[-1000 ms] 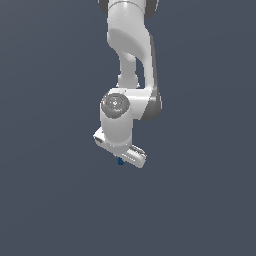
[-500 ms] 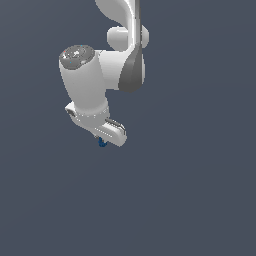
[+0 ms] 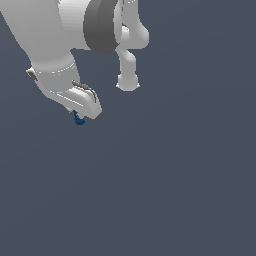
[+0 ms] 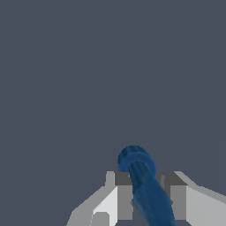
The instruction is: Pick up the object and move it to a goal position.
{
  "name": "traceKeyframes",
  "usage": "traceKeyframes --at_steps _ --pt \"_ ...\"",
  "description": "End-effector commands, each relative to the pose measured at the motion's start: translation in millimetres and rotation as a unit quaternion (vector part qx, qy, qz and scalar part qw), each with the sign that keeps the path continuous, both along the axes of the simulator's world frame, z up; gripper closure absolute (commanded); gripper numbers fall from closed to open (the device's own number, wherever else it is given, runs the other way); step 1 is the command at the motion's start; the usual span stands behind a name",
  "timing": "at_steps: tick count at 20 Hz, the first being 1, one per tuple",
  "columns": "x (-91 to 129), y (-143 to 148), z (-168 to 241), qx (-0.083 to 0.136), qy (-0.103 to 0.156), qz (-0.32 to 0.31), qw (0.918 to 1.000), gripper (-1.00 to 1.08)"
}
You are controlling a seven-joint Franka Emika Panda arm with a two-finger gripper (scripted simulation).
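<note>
Wrist view: hand (image 4: 143, 194) pinches the dark blue object (image 4: 143, 185), its lower end cropped.

The arm (image 3: 60, 30) reaches downward, jaws closed on the object (image 4: 145, 187).

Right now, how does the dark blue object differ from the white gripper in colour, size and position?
The dark blue object is deep blue; the gripper is white with grey parts. The object is tiny, the gripper far larger. The object pokes out below the gripper, clamped between its jaws in the wrist view. Both hang above the plain grey background.
</note>
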State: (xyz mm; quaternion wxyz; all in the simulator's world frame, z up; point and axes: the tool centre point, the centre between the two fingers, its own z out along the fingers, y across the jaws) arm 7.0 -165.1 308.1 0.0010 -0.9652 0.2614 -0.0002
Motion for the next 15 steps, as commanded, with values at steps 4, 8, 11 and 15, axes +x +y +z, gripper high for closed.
traceKeyframes --at_steps 4,8,11,15 --pt "-11.3 -29.4 42.7 0.0 0.0 0.0 1.0 1.08" --pt "-15.3 -42.7 61.5 -0.001 0.0 0.001 1.0 1.08" --pt "-16.7 -48.7 69.6 -0.001 0.0 0.001 1.0 1.08" --pt "-17.2 -51.2 73.5 -0.001 0.001 0.001 1.0 1.08"
